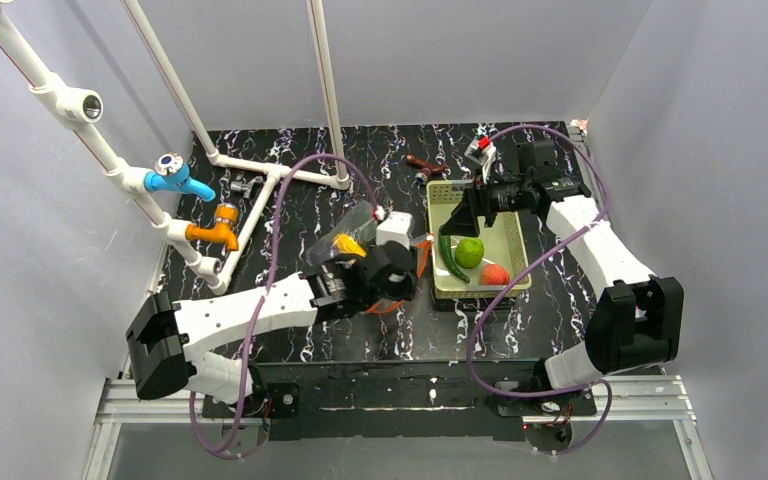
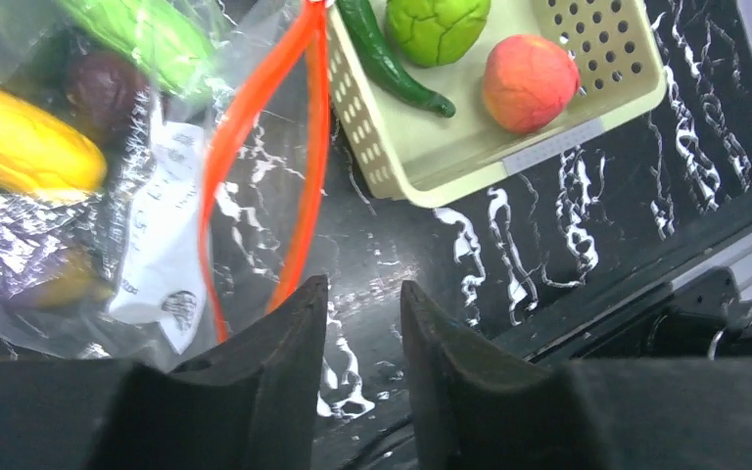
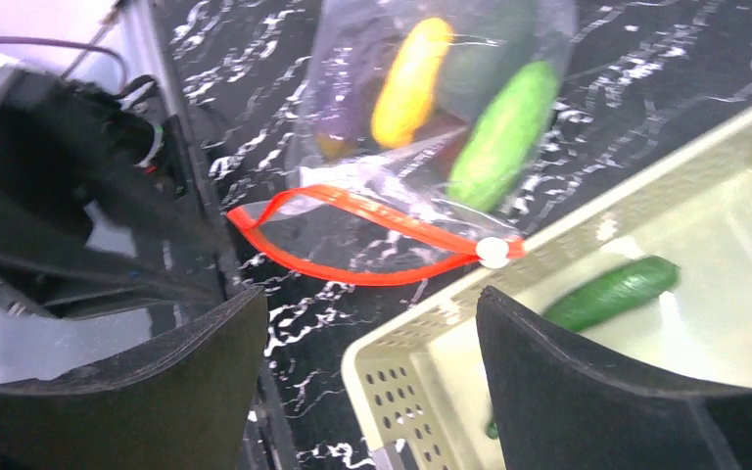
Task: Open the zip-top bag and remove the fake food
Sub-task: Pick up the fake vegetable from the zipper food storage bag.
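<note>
We log the table (image 1: pixel 380 150) carrying the basket (image 2: pixel 357 113). The zip-top bag (image 1: pixel 352 228) lies just left of it, long axis left-right, zipper mouth gaping right, white label (image 2: pixel 162 225) unreadable. Fake food (image 2: pixel 529 83) sits in both. Right gripper (image 3: pixel 362 323) spread wide, left gripper (image 2: pixel 360 362) slightly parted, empty.

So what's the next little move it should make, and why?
Probably move the left pincer, slightly parted and empty, toward the zip-top bag: its red zipper strip gapes open, and the light green piece lies nearest the mouth.
</note>
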Robot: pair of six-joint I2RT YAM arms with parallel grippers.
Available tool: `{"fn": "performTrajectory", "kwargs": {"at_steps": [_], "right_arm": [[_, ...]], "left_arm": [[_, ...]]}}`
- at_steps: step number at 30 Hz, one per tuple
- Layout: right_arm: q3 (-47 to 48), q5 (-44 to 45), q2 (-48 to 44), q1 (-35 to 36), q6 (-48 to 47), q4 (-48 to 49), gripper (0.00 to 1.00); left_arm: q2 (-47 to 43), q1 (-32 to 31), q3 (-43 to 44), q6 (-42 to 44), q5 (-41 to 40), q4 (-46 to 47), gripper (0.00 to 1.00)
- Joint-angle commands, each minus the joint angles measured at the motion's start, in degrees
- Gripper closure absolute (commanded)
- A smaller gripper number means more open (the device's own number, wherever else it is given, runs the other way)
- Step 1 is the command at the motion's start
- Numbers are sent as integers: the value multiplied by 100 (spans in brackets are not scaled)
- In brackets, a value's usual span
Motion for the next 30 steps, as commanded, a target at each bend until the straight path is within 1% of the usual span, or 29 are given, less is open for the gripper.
{"fn": "performTrajectory", "kwargs": {"at_steps": [1, 3, 5, 7, 9, 10, 11, 12, 13, 14, 17, 21, 23, 24, 25, 26, 27, 30], "right_arm": [[1, -108, -244, -225, -68, -1, 16], [1, -188, -246, -304, -68, 0, 16], [-8, -187, -248, -359, -68, 8, 16], [-26, -187, -264, -442, -68, 27, 16], [-25, -187, -242, -447, -68, 32, 16], [-34, -187, -241, -447, -68, 43, 16], [-46, -187, -251, -447, 653, 99, 16], [-101, -187, -284, -447, 163, 230, 16], [-143, -187, -294, -447, 244, 337, 16], [-148, -187, -300, -460, 258, 367, 16], [-157, -187, -293, -469, 258, 372, 16], [-155, -187, -309, -487, 258, 376, 16], [-166, -187, -314, -491, 258, 386, 16], [-166, 2701, -325, -496, 258, 387, 16], [-166, 2701, -323, -499, 258, 384, 16], [-166, 2701, -330, -508, 258, 387, 16], [-170, 2701, -349, -509, 258, 387, 16], [-176, 2701, -370, -521, 258, 396, 16]], "left_arm": [[484, -668, 440, -655, -2031, -420, 76], [942, -763, 792, -893, -2469, -580, 81], [1466, -760, 1090, -1219, -2823, -843, 82], [2175, -687, 1418, -1408, -3564, -926, 76], [2513, -288, 1279, -1640, -3513, -641, 73], [2650, -173, 1323, -1769, -3619, -642, 66], [2813, -98, 1416, -1911, -3834, -740, 59], [2950, -8, 1549, -2228, -3966, -921, 58], [3044, 115, 1587, -2588, -4077, -1113, 62], [3143, 241, 1652, -3005, -4140, -1366, 66], [3282, 505, 1687, -3328, -3919, -1262, 66], [3448, 623, 1665, -3172, -3880, -892, 63], [3507, 707, 1540, -2941, -3677, -461, 62], [3510, 734, 1429, -2629, -3560, -35, 60], [3489, 755, 1310, -2389, -3499, 459, 58], [3465, 761, 1214, -2128, -3453, 749, 57], [3448, 772, 1158, -1942, -3410, 933, 57], [3481, 814, 1181, -1676, -3326, 1111, 52]]}}
